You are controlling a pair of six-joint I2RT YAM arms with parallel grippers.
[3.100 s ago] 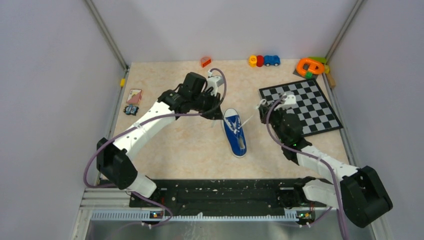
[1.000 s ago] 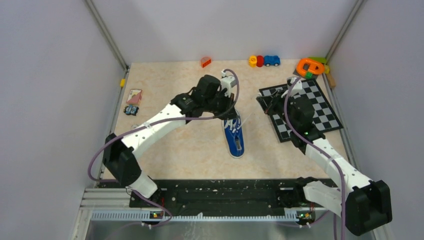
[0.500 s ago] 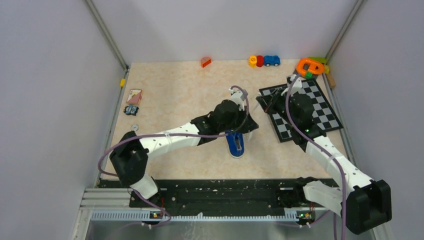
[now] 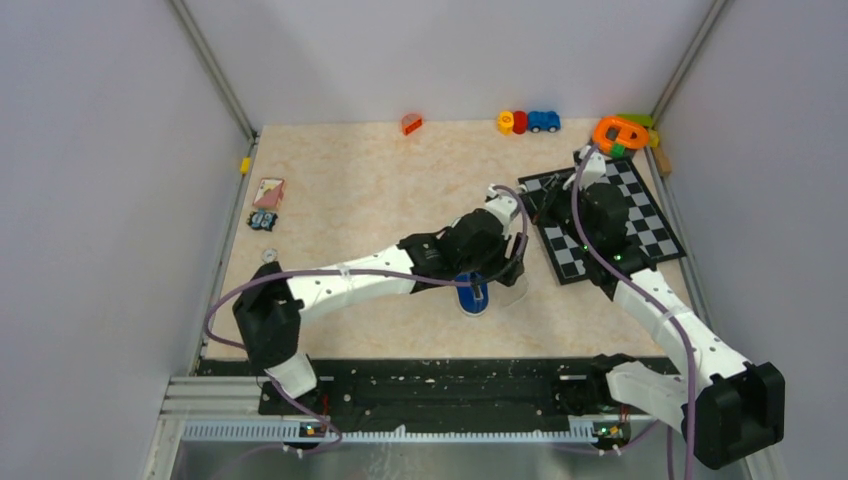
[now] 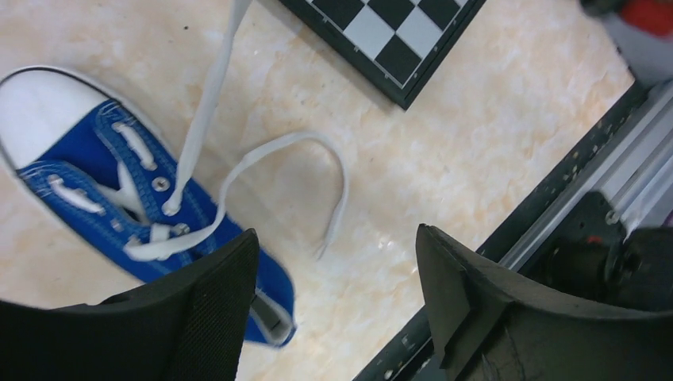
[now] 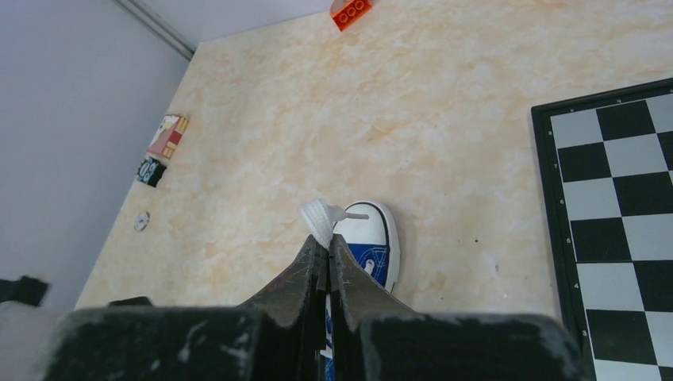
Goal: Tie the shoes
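The small blue shoe (image 5: 95, 182) with its white toe cap (image 6: 370, 228) lies on the table, mostly hidden under my left arm in the top view, where only its heel end (image 4: 473, 300) shows. My left gripper (image 5: 335, 238) hangs open well above the table beside the heel, with nothing between its fingers. One white lace (image 5: 317, 159) lies loose in a loop on the table. The other lace (image 5: 208, 95) runs taut from the eyelets up out of the left wrist view. My right gripper (image 6: 328, 242) is shut on a lace end (image 6: 321, 218), over the toe side by the checkerboard.
A checkerboard (image 4: 612, 215) lies at the right, its corner close to the shoe. An orange brick (image 4: 411, 123), toy vehicles (image 4: 528, 121) and an orange-green toy (image 4: 622, 132) line the back. Small cards (image 4: 268, 191) sit at the left. A black rail (image 5: 555, 198) runs along the near edge.
My left arm swung right and toward the near edge across the shoe, then opened and let its lace go; that lace now lies looped on the table. The right gripper rose a little and tilted, still shut on its lace.
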